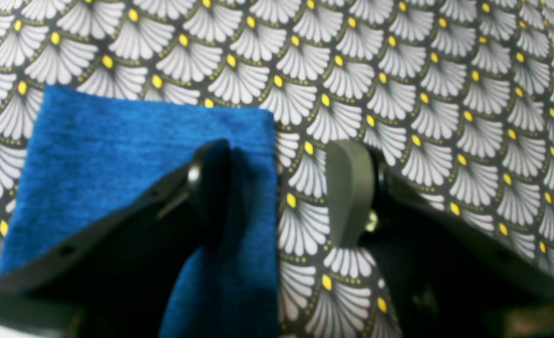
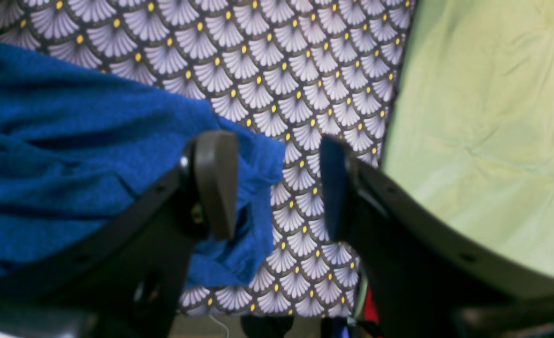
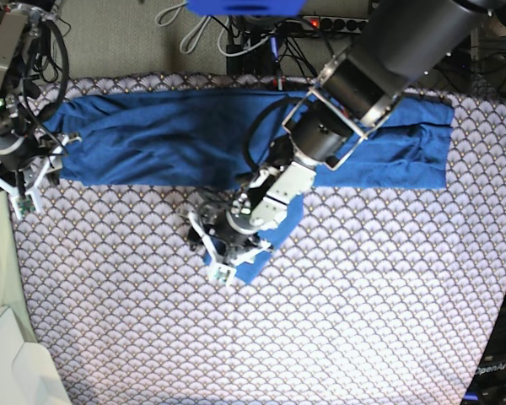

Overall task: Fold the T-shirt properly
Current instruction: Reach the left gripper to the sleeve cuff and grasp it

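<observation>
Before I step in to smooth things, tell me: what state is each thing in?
T-shirt: partly folded into a long band, one sleeve end trailing forward.
Left gripper: open, straddling the sleeve edge, nothing held.
Right gripper: open over the shirt's end, nothing held.
Tablecloth: spread flat.

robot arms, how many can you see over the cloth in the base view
2. The left arm reaches in from the top right toward the middle of the tablecloth, over the blue shirt. The right arm stands at the shirt's far left end.
</observation>
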### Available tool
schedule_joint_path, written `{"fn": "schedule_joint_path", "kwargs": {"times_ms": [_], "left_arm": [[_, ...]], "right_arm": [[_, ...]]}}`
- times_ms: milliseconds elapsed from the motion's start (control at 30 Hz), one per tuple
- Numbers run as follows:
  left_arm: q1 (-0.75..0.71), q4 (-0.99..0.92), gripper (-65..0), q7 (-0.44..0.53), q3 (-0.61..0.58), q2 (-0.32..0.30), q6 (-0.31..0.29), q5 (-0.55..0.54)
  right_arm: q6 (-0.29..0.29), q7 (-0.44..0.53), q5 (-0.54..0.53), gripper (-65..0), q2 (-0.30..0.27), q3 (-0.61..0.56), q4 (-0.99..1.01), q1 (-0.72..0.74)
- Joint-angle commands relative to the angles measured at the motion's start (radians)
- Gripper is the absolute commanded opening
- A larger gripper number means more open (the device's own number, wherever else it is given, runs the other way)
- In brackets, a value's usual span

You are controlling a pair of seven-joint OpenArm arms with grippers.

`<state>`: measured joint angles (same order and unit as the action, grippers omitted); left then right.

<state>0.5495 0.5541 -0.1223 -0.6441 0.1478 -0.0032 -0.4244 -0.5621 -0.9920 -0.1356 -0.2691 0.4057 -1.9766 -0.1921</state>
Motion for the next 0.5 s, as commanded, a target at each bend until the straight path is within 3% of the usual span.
{"fn": "schedule_joint_path", "kwargs": {"times_ms": [0, 300, 367, 467], "left_arm": [[0.028, 0.005, -32.8, 0.005, 0.002, 0.009, 0.002, -0.006], [0.027, 0.004, -35.0, 0.003, 0.002, 0.009, 0.002, -0.009], [0.025, 0.004, -44.3, 0.003, 0.002, 0.009, 0.002, -0.011], [0.025, 0.002, -65.0, 0.002, 0.002, 0.009, 0.006, -0.011]], "right_arm": [[-0.003, 0.018, 0.001, -35.5, -0.015, 0.006, -0.014, 0.01], [-0.003, 0.018, 0.001, -35.5, -0.015, 0.006, -0.013, 0.01], [-0.003, 0.018, 0.001, -35.5, -0.017, 0.006, -0.013, 0.01], [-0.003, 0.018, 0.001, -35.5, -0.017, 0.006, -0.013, 0.009]]}}
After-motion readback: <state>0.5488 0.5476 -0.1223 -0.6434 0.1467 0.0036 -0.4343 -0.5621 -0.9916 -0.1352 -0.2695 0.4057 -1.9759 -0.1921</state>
